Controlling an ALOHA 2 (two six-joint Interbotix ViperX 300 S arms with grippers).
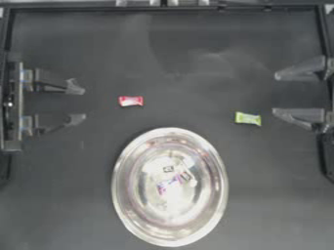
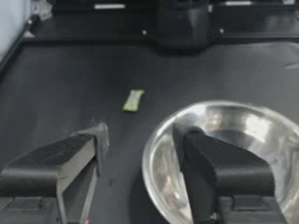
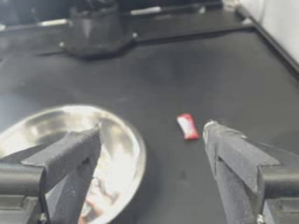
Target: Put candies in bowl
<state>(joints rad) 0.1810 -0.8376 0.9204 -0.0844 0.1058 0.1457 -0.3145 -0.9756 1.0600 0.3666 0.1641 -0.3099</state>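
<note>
Top view: both my claws, left [image 1: 78, 103] and right [image 1: 281, 95], sit parked wide open at the desk's side edges. Red candy [image 1: 130, 101] and green candy [image 1: 248, 118] lie outside the bowl [image 1: 127, 166]; some candies [image 1: 171, 181] already inside.

The near-centre part of the table [image 1: 196, 58] is being taken up by the bowl [image 1: 170, 185], the one large obstacle. The red candy [image 1: 130, 101] is lying on bare surface between the bowl and the left gripper [image 1: 77, 103], with nothing standing between them. The green candy [image 1: 248, 118] is lying just beside the right gripper [image 1: 279, 95], well apart from the bowl's rim. Both grippers are being held wide apart at the table's sides, leaving the middle and far stretch unobstructed.
</note>
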